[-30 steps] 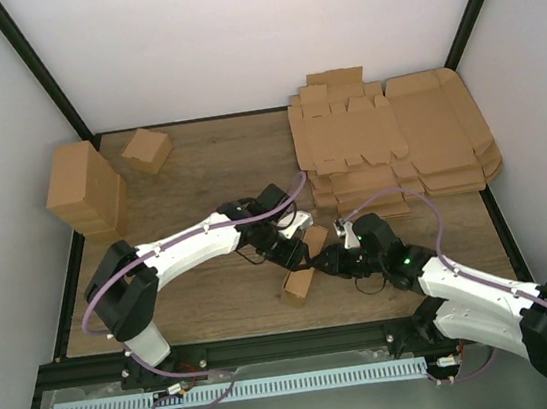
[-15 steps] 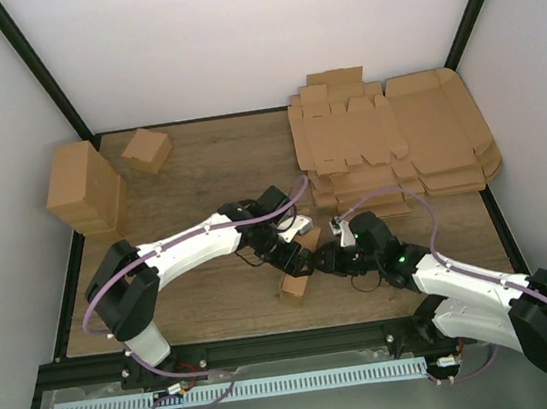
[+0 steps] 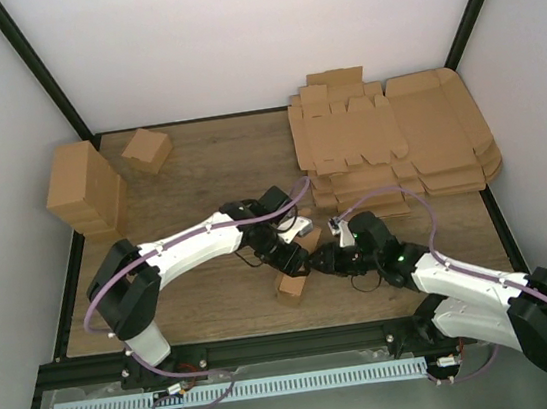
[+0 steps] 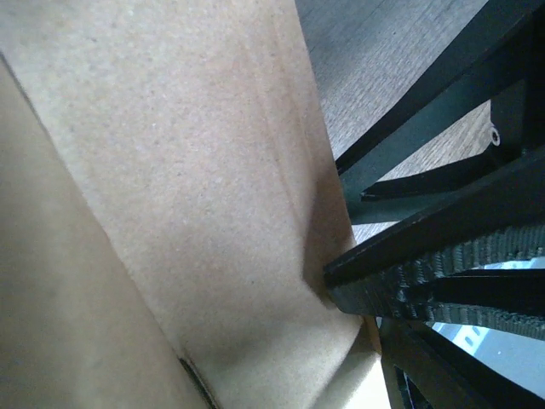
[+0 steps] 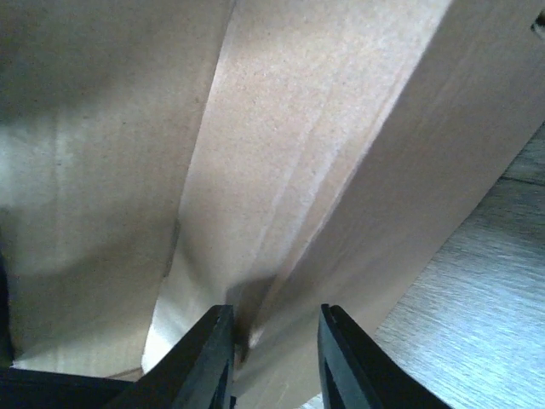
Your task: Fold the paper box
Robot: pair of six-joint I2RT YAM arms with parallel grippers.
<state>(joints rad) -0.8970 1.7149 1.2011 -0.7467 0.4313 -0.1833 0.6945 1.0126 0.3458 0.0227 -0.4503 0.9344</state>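
**A:** How does your left gripper (image 3: 297,253) stand?

**B:** One pad presses a panel, but I can't tell its gap. The paper box (image 3: 294,284) sits mid-table, between both grippers. Your right gripper (image 5: 274,341) is narrow and stands parted at the box. Anchor there and push the panel square along its crease.

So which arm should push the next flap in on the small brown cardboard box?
Left, probably. The right pincer is partly open at the small brown cardboard paper box, not gripping it; the left pincer has one pad against a panel, its gap unclear.
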